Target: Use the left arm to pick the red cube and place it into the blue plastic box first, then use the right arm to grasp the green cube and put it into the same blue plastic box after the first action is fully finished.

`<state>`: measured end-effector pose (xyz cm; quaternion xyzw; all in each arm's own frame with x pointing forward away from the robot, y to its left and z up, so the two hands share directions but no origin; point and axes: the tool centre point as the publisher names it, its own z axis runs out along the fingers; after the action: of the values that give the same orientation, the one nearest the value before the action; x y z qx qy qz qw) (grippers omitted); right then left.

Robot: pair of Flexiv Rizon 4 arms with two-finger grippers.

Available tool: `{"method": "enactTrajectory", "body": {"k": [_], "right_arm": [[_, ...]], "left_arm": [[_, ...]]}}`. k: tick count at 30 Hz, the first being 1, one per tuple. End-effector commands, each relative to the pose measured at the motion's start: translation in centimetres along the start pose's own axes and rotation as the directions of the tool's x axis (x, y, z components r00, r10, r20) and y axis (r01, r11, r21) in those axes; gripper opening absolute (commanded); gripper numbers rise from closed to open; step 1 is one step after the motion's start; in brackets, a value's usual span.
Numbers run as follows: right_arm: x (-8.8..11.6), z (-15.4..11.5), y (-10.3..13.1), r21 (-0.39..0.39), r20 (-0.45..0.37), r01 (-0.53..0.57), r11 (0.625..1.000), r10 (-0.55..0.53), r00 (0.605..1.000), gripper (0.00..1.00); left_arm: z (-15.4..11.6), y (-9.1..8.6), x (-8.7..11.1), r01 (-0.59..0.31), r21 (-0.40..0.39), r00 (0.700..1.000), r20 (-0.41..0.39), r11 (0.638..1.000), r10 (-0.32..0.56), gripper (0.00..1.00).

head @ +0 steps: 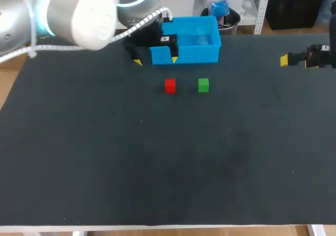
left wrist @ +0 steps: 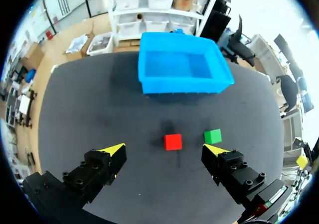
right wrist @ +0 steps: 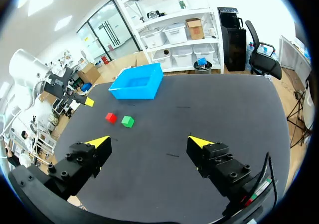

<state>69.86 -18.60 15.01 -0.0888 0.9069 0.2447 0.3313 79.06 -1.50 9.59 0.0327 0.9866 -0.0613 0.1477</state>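
Note:
A small red cube (head: 170,85) and a green cube (head: 203,85) lie side by side on the black table, just in front of the blue plastic box (head: 194,54). My left gripper (head: 155,61) hangs open above the table beside the box's front left corner. In the left wrist view the red cube (left wrist: 173,142) lies just ahead of the open left gripper (left wrist: 164,151), between its fingers. The green cube (left wrist: 213,136) sits by one fingertip (left wrist: 214,150), and the box (left wrist: 182,87) beyond looks empty. My right gripper (head: 294,59) stays open far to the right, well away from both cubes (right wrist: 110,117) (right wrist: 127,121).
The black table (head: 157,162) stretches wide and bare in front of the cubes. From the right wrist, the box (right wrist: 134,92) stands at the far side, with my left arm's gripper (right wrist: 75,98) next to it.

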Motion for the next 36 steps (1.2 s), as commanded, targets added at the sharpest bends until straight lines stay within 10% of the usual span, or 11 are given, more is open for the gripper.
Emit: {"method": "enactTrajectory", "body": {"k": [1, 36], "right_arm": [[0.0, 0.1, 0.0, 0.003, -0.001, 0.0, 1.0, 0.0, 1.0, 1.0], [0.0, 0.1, 0.0, 0.003, -0.001, 0.0, 1.0, 0.0, 1.0, 1.0]], "left_arm": [[0.6, -0.7, -0.6, 0.0, -0.058, 0.999, -0.042, 0.998, -0.002, 1.0], [7.7, -1.1, 2.6, 0.097, -0.077, 0.99, -0.095, 0.992, -0.104, 1.0]]}}
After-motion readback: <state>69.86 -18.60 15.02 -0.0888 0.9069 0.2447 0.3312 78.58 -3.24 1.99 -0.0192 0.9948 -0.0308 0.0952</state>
